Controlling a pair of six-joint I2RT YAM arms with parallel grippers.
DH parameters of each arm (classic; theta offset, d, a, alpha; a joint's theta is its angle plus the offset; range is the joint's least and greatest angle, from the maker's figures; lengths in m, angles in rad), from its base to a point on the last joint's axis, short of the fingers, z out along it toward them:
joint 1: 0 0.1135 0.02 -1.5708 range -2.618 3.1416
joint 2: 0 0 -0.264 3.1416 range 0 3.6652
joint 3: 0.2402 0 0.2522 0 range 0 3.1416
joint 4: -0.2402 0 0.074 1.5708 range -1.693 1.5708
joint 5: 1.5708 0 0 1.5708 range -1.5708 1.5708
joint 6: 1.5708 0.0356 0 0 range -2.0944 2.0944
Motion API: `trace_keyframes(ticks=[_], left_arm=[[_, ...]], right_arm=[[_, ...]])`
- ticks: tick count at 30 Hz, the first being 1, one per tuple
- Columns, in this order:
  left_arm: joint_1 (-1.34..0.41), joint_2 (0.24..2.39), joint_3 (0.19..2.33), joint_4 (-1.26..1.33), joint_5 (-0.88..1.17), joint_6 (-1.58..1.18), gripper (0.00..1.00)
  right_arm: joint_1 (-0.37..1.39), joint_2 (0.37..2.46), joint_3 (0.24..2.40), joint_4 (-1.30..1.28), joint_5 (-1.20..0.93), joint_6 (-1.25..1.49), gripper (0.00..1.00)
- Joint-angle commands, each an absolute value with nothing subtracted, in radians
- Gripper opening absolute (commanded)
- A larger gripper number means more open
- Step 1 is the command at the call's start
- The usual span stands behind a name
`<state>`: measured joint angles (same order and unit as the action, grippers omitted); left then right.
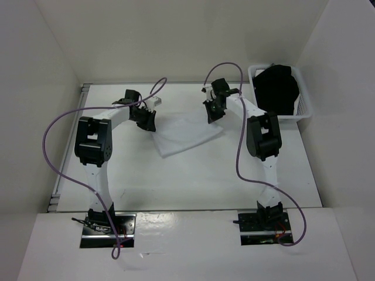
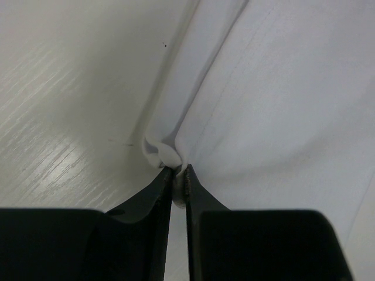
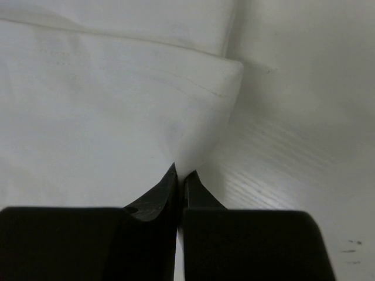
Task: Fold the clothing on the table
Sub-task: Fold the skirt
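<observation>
Clothing lies mid table, slightly toward 12 o'clock. It looks thin, light and floppy, so it will likely sag and is best held by the corners. Left gripper pinches a bunched corner at its 10 o'clock; right gripper is closed at the 2 o'clock edge, apparently catching fabric.

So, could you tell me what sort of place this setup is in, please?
Probably a lab test cell for robot manipulation: a matte white rectangular tabletop boxed in by plain white walls, two black-and-white robot arms bolted at its near edge, and a thin white fabric garment lying on it.
</observation>
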<state>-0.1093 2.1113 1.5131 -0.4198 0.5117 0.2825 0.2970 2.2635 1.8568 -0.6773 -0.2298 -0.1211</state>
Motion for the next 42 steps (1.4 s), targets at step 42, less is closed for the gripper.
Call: trace_keyframes(ticks=[42], left_arm=[[-0.118, 2.109, 1.532, -0.462, 0.548, 0.21, 0.17]], right_arm=[[0.722, 2.105, 1.977, -0.732, -0.031, 0.014, 0.0]])
